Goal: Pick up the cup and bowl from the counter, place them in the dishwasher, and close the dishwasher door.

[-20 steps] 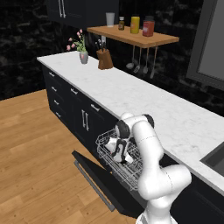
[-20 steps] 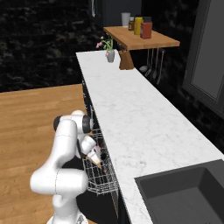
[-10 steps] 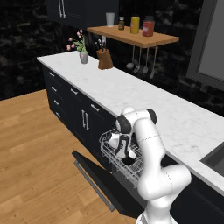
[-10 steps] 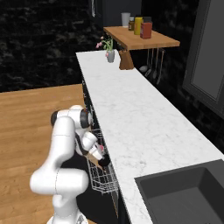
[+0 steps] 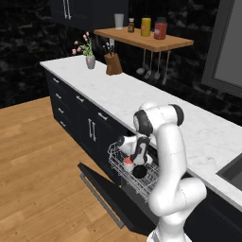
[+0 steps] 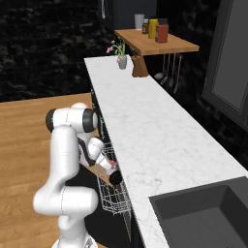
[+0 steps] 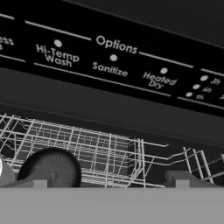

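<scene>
A black bowl (image 7: 51,168) is seen at lower left inside the white wire rack (image 7: 109,153); the dishwasher's control strip (image 7: 113,59) is spread across the top.

I count one cup (image 5: 128,163) and one bowl (image 5: 139,171) in my rack, four containers on the shelf (image 5: 142,40), one vase (image 5: 90,61), one knife block (image 5: 113,66).

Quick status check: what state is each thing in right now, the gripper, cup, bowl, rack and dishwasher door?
gripper: open, over the rack, holding nothing
cup: in the rack, standing upright
bowl: in the rack, beside the cup
rack: pulled out over the door
dishwasher door: open, only partly lowered
</scene>
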{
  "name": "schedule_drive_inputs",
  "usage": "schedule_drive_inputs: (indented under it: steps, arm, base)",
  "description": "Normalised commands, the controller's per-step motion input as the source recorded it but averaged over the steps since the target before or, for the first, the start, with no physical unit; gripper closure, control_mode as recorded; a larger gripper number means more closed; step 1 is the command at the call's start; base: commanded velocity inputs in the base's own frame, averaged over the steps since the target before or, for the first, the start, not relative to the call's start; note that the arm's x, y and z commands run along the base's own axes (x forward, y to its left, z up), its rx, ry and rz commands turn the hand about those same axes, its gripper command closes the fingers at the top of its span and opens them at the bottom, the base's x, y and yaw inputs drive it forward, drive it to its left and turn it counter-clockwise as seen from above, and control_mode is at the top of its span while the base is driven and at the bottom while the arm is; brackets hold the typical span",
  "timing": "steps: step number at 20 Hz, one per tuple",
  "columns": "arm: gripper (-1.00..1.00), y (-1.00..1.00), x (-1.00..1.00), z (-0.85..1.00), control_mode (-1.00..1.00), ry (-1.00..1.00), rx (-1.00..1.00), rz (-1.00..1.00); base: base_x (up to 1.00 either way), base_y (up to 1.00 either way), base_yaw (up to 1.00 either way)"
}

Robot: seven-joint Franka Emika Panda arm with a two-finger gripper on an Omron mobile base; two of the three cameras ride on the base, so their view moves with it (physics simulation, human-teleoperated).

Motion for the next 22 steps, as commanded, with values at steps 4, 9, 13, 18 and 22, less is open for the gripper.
schedule_drive_inputs:
  steps: [4, 9, 13, 18, 22]
  arm:
    - [-1.00, 0.75, -1.00, 0.26, -1.00, -0.24, 0.03, -0.08]
    - [-1.00, 0.92, -1.00, 0.10, -1.00, -0.23, 0.08, -0.18]
    - [-1.00, 0.84, -0.89, 0.00, -1.00, -0.19, 0.11, -0.26]
    - [-1.00, 0.80, -0.72, -0.06, -1.00, -0.21, 0.12, -0.28]
    - [-1.00, 0.54, -0.08, -0.33, -1.00, -0.08, 0.01, -0.15]
  base:
    - [0.00, 0.00, 0.00]
    - [0.00, 0.00, 0.00]
    - [0.00, 0.00, 0.00]
    - [0.00, 0.00, 0.00]
    - [0.00, 0.00, 0.00]
